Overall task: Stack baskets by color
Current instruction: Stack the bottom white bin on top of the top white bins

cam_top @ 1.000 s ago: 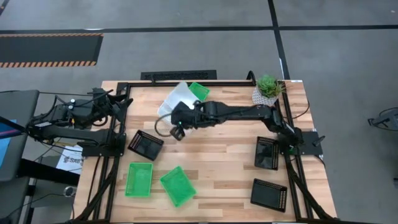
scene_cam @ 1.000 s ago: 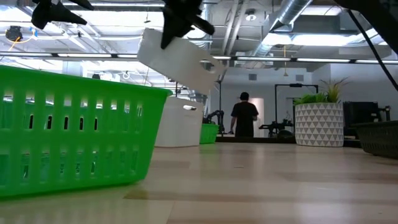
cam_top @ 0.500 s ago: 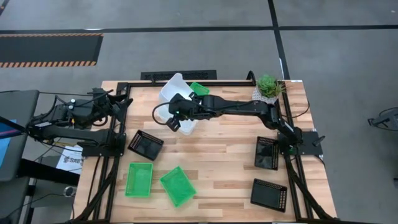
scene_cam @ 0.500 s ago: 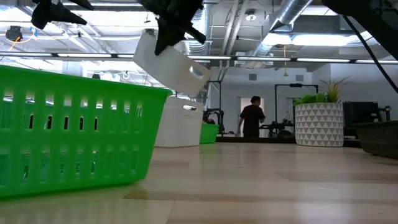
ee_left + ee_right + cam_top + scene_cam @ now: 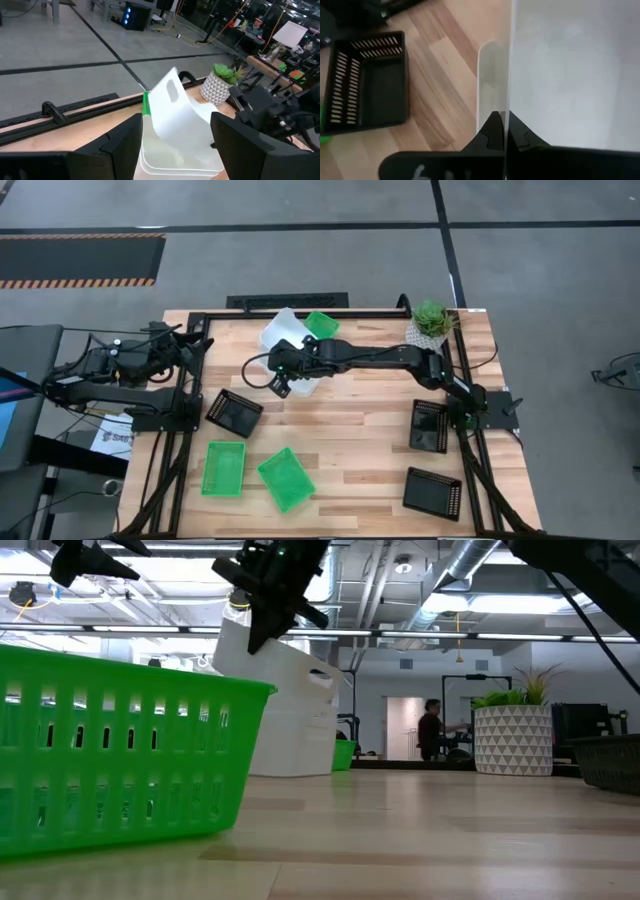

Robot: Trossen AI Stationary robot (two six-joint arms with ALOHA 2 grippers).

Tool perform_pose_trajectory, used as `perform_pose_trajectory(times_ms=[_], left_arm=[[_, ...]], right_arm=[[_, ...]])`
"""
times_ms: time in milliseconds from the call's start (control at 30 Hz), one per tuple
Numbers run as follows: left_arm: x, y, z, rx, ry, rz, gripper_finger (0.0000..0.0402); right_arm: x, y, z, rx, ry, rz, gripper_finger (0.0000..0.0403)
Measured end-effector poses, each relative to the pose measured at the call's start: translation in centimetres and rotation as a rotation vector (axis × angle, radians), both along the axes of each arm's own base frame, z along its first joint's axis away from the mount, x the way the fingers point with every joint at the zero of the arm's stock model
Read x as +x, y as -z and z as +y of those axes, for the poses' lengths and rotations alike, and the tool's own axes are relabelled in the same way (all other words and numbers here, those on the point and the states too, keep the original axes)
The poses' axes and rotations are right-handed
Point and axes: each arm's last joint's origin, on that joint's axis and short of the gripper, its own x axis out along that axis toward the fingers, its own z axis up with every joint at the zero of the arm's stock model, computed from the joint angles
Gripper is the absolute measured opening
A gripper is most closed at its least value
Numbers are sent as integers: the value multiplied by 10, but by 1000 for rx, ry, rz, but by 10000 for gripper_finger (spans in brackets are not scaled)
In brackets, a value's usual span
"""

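My right gripper (image 5: 287, 362) is shut on a white basket (image 5: 288, 332), which hangs tilted over another white basket (image 5: 297, 740) standing at the far middle of the table. A green basket (image 5: 322, 325) lies just behind them. Two green baskets (image 5: 223, 468) (image 5: 286, 478) lie near the front edge. One black basket (image 5: 235, 412) sits left of centre and two (image 5: 430, 426) (image 5: 433, 492) sit at the right. My left gripper (image 5: 175, 150) waits open at the table's left side. My right gripper pinches one wall of the white basket (image 5: 509, 100) at its rim, one finger (image 5: 492, 129) on each face. It comes slanting down from above, from the table's right. The basket hangs tilted below the fingers, its lower end (image 5: 175, 150) reaching into the standing white basket; whether they touch, I cannot tell.
A potted plant (image 5: 432, 320) stands at the far right corner. Bare wood lies across the table's middle (image 5: 340, 430). In the low view the near green basket (image 5: 120, 750) blocks the left side. A person (image 5: 432, 730) stands in the room beyond.
My right gripper has sunk with the white basket and gone a little toward the table's far left. The basket, first high and slanting, now hangs lower and steeper, its lower end down at the standing white basket.
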Motion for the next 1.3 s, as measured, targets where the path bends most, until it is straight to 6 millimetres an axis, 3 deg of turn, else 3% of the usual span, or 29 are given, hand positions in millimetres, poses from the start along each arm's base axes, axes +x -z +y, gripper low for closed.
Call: perform_pose_trajectory(times_ms=[833,1300], left_arm=[[0,0,0,0,0,0,224],[0,0,0,-3,7,2,224]], right_arm=[[-11,10,7,78,-16,140,7],[-11,10,6,124,-38,137,53]])
